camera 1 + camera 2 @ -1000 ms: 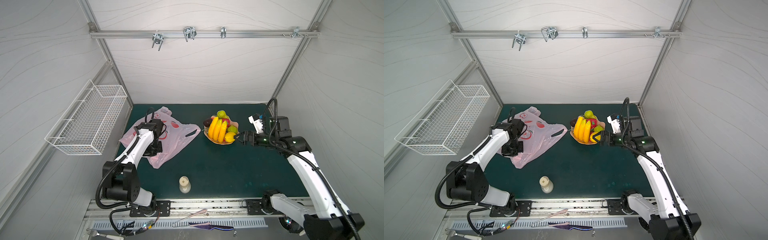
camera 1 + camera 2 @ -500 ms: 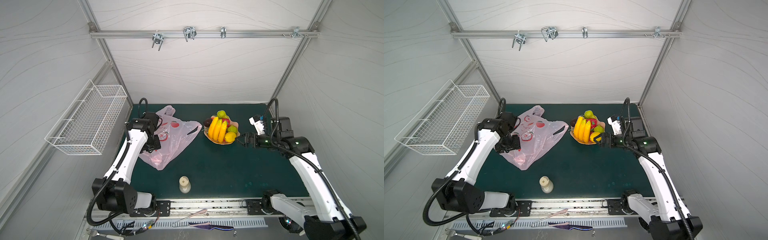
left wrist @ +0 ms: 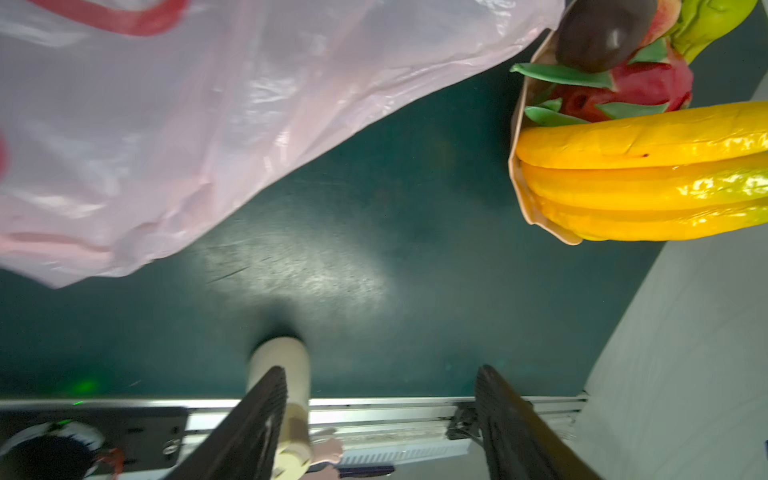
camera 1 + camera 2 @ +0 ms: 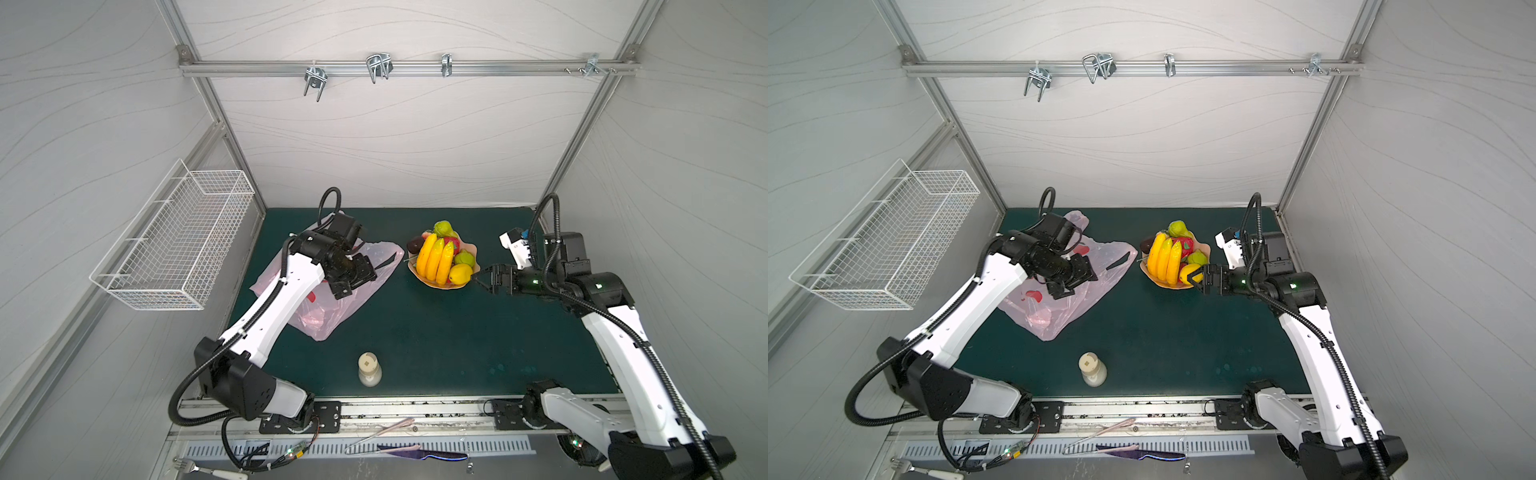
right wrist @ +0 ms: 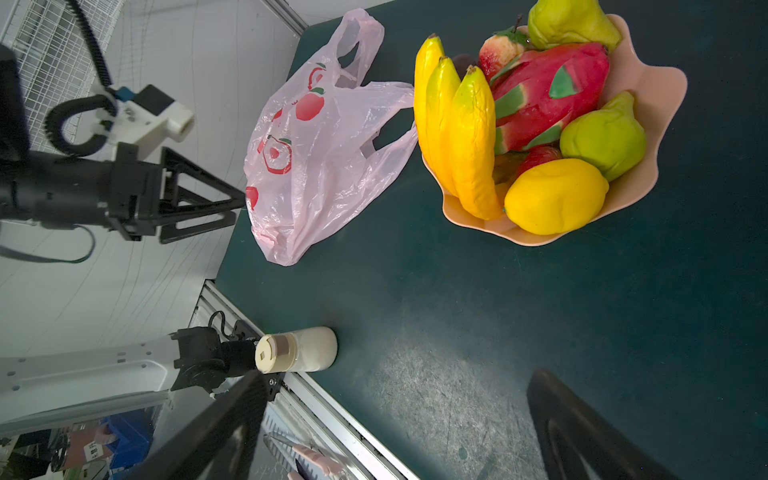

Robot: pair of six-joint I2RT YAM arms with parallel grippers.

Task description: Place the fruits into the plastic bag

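The left gripper hides the part of the bag beneath it; ahead of it, the bananas run off-frame.

Left pincer, left of centre, jaws apart, empty. Right pincer, right of centre, spread wide, empty.

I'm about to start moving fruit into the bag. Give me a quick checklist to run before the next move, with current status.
1. Left gripper open and empty: ok.
2. Right gripper open and empty, beside the dish: ok.
3. Bag mouth held open: not ok; it lies flat, in neither gripper.
4. Fruits piled in the dish, lemon nearest the right gripper: ok.
5. Bottle clear of the dish-to-bag path: ok; it stands near the front edge, apart from both.
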